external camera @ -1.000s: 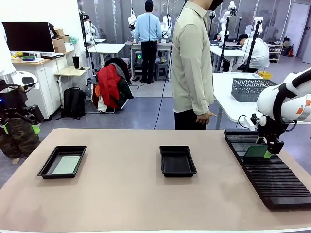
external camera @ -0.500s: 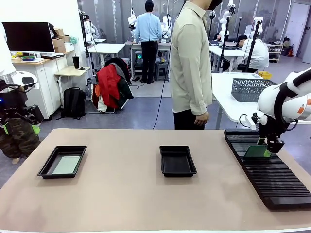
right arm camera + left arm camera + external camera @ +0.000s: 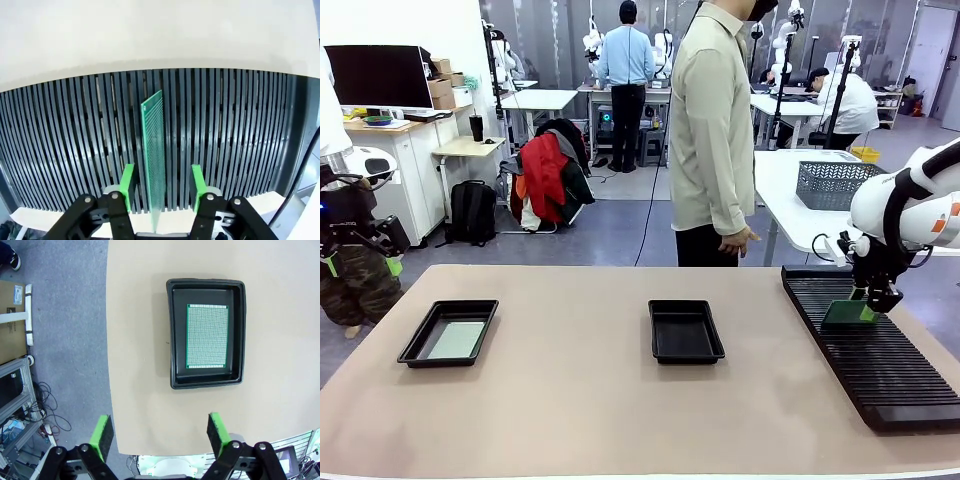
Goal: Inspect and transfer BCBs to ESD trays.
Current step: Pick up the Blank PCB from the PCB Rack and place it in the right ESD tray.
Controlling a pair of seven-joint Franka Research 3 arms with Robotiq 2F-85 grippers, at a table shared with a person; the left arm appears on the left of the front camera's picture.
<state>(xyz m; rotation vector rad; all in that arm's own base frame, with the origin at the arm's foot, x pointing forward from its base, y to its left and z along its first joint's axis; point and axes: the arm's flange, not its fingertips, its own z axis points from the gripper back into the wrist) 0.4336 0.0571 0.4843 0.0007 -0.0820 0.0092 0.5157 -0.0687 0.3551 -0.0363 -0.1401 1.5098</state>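
Pads (image 3: pixel 128 184) of the right gripper (image 3: pixel 162 172) have drawn in over the last second and now sit just either side of a BCB (image 3: pixel 153 135) standing on edge in the slotted rack (image 3: pixel 240 130). A sliver of gap shows on each side, so the jaws are apart and the board is not yet clamped. The arm itself has hardly shifted, which suggests the pick is about to complete. Farther left, the left gripper (image 3: pixel 159 434) hangs with jaws wide apart, holding nothing, off to the left of the left ESD tray (image 3: pixel 172 340), where a second BCB (image 3: pixel 207 336) lies flat as before. The middle ESD tray (image 3: pixel 687 358) is still bare and is likely this board's destination. At the far edge the person (image 3: pixel 715 130) stands.
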